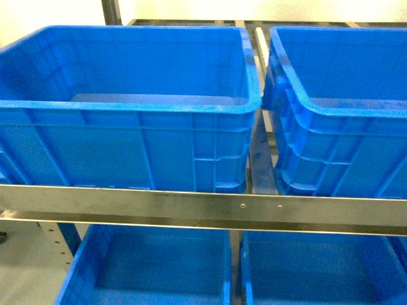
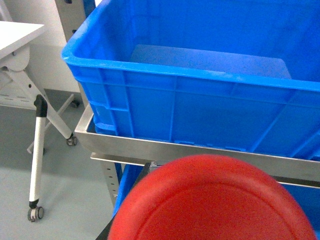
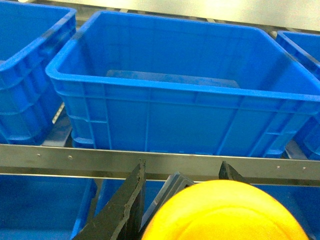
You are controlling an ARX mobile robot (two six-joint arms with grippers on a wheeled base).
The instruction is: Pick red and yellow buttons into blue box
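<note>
While our left pincer (image 2: 212, 200) carries the red button (image 2: 212, 200), its cap filling the lower wrist view, the blue box (image 1: 127, 108) sits just ahead on the shelf rail (image 1: 203, 206); we cannot see those fingers. Our right pincer (image 3: 182, 195) is closed around the yellow button (image 3: 227, 212), facing another blue crate (image 3: 180, 85)
</note>
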